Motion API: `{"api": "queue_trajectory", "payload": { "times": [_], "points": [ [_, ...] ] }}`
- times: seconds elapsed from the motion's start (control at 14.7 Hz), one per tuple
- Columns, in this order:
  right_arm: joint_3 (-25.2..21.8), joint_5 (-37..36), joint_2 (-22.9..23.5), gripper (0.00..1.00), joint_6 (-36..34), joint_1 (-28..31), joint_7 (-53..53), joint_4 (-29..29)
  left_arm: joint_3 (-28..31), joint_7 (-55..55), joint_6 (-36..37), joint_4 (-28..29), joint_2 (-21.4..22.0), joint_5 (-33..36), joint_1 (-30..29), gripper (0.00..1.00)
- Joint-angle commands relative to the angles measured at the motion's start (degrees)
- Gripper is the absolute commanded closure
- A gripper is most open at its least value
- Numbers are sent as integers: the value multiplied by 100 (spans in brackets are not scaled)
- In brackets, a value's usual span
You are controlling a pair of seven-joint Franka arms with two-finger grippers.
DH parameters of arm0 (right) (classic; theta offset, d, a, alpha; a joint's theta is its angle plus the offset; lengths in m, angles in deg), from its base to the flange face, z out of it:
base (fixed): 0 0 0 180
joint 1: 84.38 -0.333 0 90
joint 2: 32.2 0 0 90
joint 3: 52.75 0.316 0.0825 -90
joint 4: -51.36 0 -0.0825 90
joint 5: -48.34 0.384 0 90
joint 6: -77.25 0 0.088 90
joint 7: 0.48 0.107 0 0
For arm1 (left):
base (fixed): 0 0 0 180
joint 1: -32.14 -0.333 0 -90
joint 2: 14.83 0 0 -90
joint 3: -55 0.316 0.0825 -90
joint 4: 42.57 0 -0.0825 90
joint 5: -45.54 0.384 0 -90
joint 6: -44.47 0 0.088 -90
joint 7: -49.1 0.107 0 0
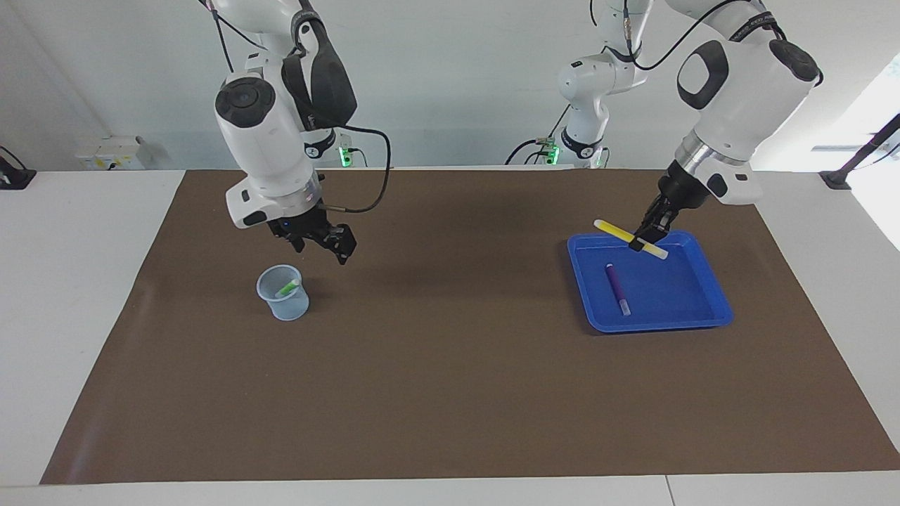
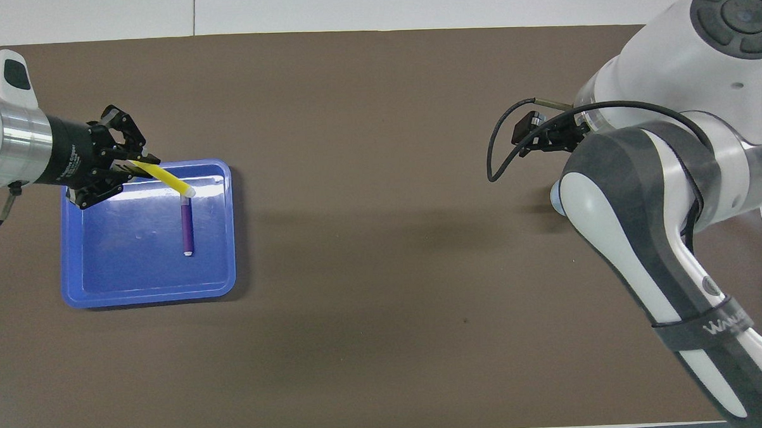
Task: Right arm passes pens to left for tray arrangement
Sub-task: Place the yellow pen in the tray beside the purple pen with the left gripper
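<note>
My left gripper [image 1: 641, 242] [image 2: 133, 167] is shut on a yellow pen [image 1: 613, 230] [image 2: 166, 180], which it holds slanted in the air. The pen hangs over the edge of the blue tray [image 1: 657, 325] [image 2: 149, 295] that lies farthest from the robots. A purple pen [image 1: 617, 288] [image 2: 187, 226] lies flat in the tray. A green pen [image 1: 287, 287] stands in a small translucent cup [image 1: 283, 301] toward the right arm's end. Just above and beside that cup, my right gripper [image 1: 322, 247] is open and holds nothing. In the overhead view the right arm hides its fingers.
A brown mat [image 1: 450, 393] covers most of the white table. A wall socket box [image 1: 112, 153] and a black clamp [image 1: 837, 179] sit at the table's edge nearest the robots, off the mat.
</note>
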Motion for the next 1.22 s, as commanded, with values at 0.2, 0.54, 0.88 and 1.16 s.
{"api": "queue_trajectory", "payload": {
  "times": [0.2,0.54,0.88,1.16],
  "points": [
    [70,-641,68,16,130,208,-1233,432,-10,3127,-107,684,-187,765,-602,100],
    [78,-1061,200,21,604,120,-1366,827,-10,3949,-917,1019,-890,2014,-594,100],
    [70,-1406,25,28,1036,146,-1613,1425,-10,4063,-1356,1256,-1313,2526,-506,100],
    [78,-1547,-11,29,1115,164,-1621,1531,-10,4055,-1479,1248,-1506,2526,-445,100]
  ]
}}
